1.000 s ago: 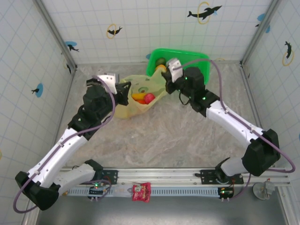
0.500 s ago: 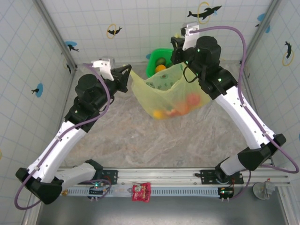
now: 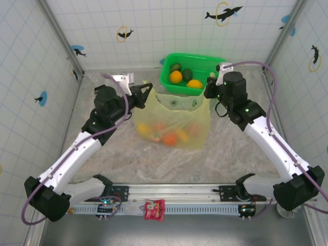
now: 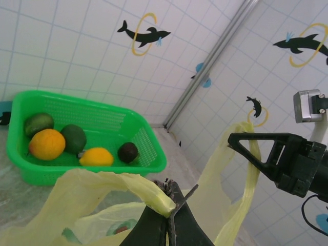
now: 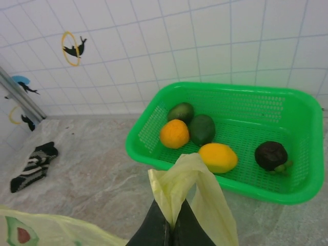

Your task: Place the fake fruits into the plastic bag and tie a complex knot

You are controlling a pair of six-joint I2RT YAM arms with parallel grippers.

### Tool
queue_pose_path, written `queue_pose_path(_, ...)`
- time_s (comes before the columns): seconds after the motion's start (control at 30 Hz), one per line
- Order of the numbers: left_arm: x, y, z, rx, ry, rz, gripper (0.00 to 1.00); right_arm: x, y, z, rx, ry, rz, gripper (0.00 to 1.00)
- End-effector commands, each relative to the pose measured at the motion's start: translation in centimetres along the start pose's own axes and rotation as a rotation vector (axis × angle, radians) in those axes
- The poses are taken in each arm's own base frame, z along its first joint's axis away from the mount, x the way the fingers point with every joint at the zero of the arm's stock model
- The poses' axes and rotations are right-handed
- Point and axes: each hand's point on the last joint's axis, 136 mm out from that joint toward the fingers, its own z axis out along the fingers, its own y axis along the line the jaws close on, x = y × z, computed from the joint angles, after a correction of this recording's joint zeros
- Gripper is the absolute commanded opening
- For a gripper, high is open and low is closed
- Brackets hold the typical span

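Plastic bag (image 3: 177, 120) stretching between both arms!
Left gripper (image 3: 149, 89) and right gripper (image 3: 207, 93) are each pinching a handle, fake fruits (image 3: 170, 137) sagging inside.

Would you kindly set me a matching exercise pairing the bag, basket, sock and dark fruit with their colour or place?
1 bag
2 basket
3 sock
4 dark fruit

A black-and-white stripes
B lies in the basket
C bright green
D translucent yellow, fruits inside

Pairs: 1-D, 2-C, 3-A, 4-B
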Motion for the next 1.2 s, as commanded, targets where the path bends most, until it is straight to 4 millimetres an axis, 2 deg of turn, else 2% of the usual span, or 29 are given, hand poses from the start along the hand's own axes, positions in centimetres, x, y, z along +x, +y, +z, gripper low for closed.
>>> queue_pose_path(0.0,-3.8,-2.9,-1.3,0.093,-0.104,0.028,0.00,-5.2,2.2,-2.1,-0.086,-0.108,0.046,0.00)
queue_pose_path(0.13,-6.1,-4.7,-2.5,0.125,-0.151,0.061,0.00,-8.0,3.4,-3.0,-0.119,-0.137,0.041,0.00)
queue_pose_path(0.2,-6.8,-5.3,-3.0,0.135,-0.161,0.073,0.00,-8.8,3.6,-3.1,-0.119,-0.133,0.028,0.00)
queue_pose_path(0.4,-7.3,-6.2,-3.7,0.156,-0.168,0.092,0.00,-9.5,3.4,-3.5,-0.101,-0.144,0.002,0.00)
queue_pose_path(0.57,-5.8,-5.7,-3.3,0.172,-0.139,0.075,0.00,-7.9,1.9,-3.3,-0.047,-0.125,-0.008,0.00)
queue_pose_path(0.73,-1.6,-3.4,-2.3,0.146,-0.052,0.034,0.00,-3.4,0.0,-1.9,-0.024,-0.059,0.035,0.00)
queue_pose_path(0.8,0.1,-2.7,-2.0,0.140,-0.013,0.018,0.00,-2.1,-0.2,-1.5,-0.037,-0.031,0.051,0.00)
queue_pose_path(0.9,0.4,-2.5,-2.0,0.138,-0.006,0.021,0.00,-1.6,0.1,-1.5,-0.059,-0.022,0.054,0.00)
queue_pose_path(1.0,-0.2,-3.0,-2.3,0.147,-0.016,0.048,0.00,-2.2,0.5,-1.8,-0.085,-0.037,0.050,0.00)
queue_pose_path(1.07,-0.7,-3.5,-2.6,0.158,-0.025,0.077,0.12,-3.0,0.9,-2.0,-0.101,-0.049,0.041,0.00)
queue_pose_path(1.17,-0.3,-3.6,-3.1,0.154,-0.014,0.144,0.28,-3.9,1.3,-2.2,-0.115,-0.059,0.031,0.00)
